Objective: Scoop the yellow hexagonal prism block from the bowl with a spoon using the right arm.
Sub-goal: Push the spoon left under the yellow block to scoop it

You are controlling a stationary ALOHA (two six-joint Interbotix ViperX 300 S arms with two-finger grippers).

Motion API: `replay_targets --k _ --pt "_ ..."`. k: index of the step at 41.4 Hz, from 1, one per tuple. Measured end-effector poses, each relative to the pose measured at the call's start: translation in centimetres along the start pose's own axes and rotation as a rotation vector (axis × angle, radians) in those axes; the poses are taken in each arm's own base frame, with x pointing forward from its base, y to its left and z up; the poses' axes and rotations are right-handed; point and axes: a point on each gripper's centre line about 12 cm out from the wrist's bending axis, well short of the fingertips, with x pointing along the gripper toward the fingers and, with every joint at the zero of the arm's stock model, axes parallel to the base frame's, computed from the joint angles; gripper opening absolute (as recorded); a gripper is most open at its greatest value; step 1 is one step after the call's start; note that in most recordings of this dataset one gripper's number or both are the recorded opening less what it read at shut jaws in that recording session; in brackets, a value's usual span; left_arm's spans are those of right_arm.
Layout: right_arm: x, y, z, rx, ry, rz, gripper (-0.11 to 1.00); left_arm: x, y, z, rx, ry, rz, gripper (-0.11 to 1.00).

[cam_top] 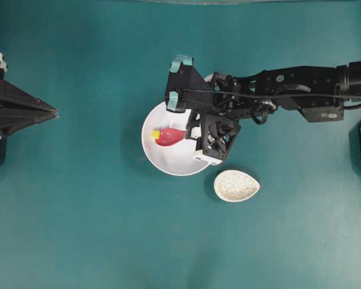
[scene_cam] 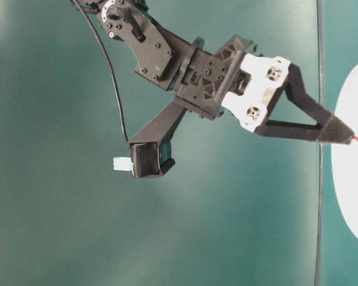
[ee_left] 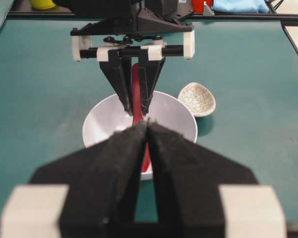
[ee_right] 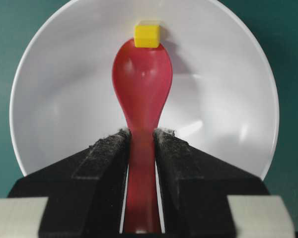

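My right gripper (ee_right: 141,136) is shut on the short handle of the pink-red spoon (ee_right: 142,79), whose scoop lies inside the white bowl (ee_right: 64,99). The tiny yellow hexagonal prism block (ee_right: 147,35) rests on the bowl's inner wall, right at the tip of the scoop and touching its front edge. From overhead, the block (cam_top: 156,134) shows at the left end of the spoon (cam_top: 171,136), with the right gripper (cam_top: 192,131) over the bowl's (cam_top: 168,162) right side. My left gripper (cam_top: 48,112) is shut, holding nothing, far to the left.
A speckled beige spoon rest (cam_top: 236,185) lies just right of and below the bowl. The right arm's wrist and camera mount overhang the bowl's upper right rim. Teal tabletop surrounds everything.
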Motion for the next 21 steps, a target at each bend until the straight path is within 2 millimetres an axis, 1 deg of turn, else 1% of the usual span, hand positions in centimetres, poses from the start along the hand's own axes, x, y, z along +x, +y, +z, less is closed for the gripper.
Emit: replay_targets --k 21 --pt "0.05 -0.03 0.28 -0.003 -0.025 -0.002 0.25 0.00 0.00 0.00 -0.003 0.000 0.000 0.11"
